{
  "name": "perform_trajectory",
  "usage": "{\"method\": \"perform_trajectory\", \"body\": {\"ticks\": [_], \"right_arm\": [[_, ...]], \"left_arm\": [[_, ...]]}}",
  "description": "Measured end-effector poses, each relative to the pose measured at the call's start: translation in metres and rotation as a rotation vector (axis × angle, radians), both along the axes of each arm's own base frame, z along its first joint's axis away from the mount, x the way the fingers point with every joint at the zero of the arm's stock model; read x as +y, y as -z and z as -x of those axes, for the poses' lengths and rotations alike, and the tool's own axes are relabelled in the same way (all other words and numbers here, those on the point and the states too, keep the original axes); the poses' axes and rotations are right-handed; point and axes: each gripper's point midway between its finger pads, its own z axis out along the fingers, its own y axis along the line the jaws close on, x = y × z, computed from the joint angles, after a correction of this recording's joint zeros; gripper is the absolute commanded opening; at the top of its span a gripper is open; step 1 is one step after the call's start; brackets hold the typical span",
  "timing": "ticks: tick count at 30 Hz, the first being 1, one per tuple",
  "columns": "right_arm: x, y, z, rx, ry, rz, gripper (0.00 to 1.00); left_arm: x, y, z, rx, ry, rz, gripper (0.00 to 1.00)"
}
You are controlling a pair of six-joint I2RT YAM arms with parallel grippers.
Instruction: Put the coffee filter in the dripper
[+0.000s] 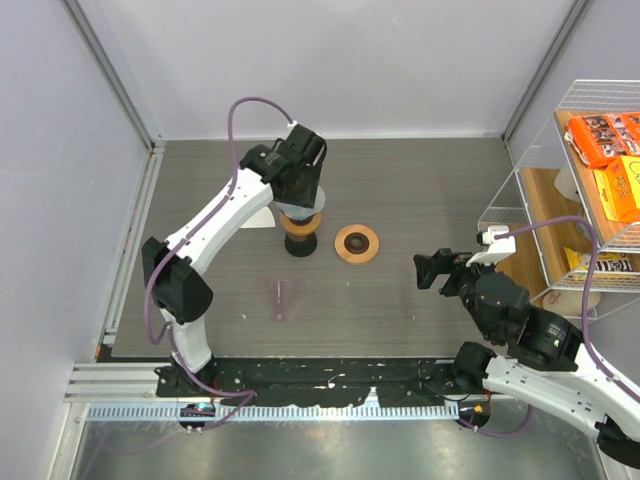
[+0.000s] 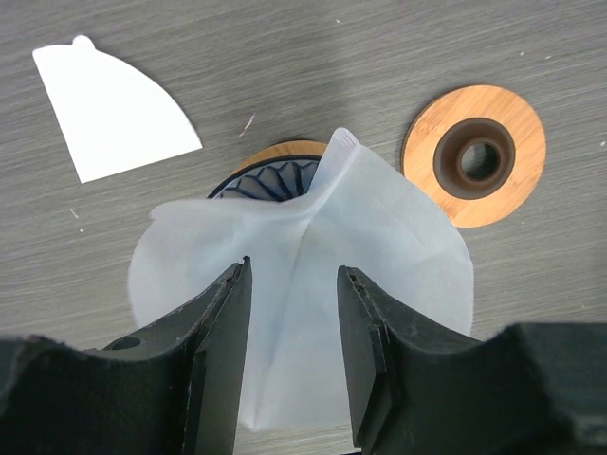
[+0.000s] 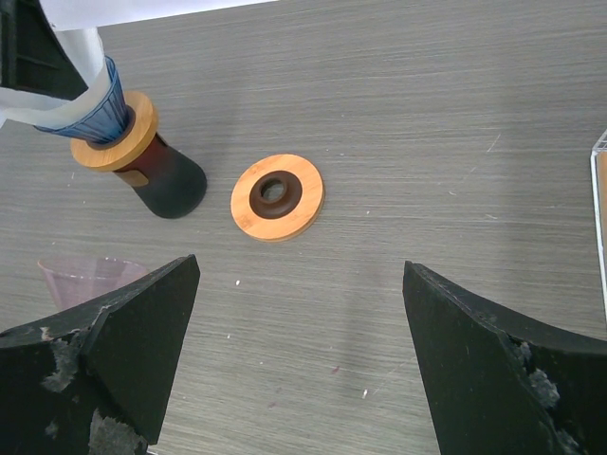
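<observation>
Overhead, left claw half-open, empty, above coffee filter seated in dripper (right claw wide, empty)

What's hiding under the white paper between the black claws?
Under the coffee filter peeks the blue ribbed dripper, sitting in a wooden ring on a dark stand. The paper covers most of the dripper's mouth, so only part of its inside can be seen.
</observation>
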Motion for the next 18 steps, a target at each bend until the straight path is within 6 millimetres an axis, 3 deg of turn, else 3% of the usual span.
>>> {"method": "perform_trajectory", "body": {"ticks": [5, 9, 11, 13, 14, 18], "right_arm": [[0.000, 0.000, -0.001, 0.002, 0.003, 0.000, 0.95], [0.001, 0.002, -0.001, 0.008, 0.005, 0.007, 0.95], [0.002, 0.003, -0.002, 0.010, 0.005, 0.011, 0.95], [0.003, 0.002, -0.003, 0.007, 0.009, 0.008, 0.95], [0.003, 0.001, -0.004, 0.005, 0.010, 0.005, 0.95], [0.006, 0.000, -0.008, 0.006, 0.031, -0.005, 0.95]], "left_arm": [[0.004, -0.026, 0.005, -0.050, 0.000, 0.035, 0.49], [0.005, -0.049, 0.008, -0.100, 0.004, 0.066, 0.57], [0.009, -0.064, 0.012, -0.132, 0.002, 0.085, 0.68], [0.016, -0.084, 0.018, -0.181, -0.004, 0.106, 0.94], [0.022, -0.095, 0.022, -0.214, -0.013, 0.119, 1.00], [0.064, -0.134, 0.057, -0.359, -0.074, 0.172, 1.00]]}}
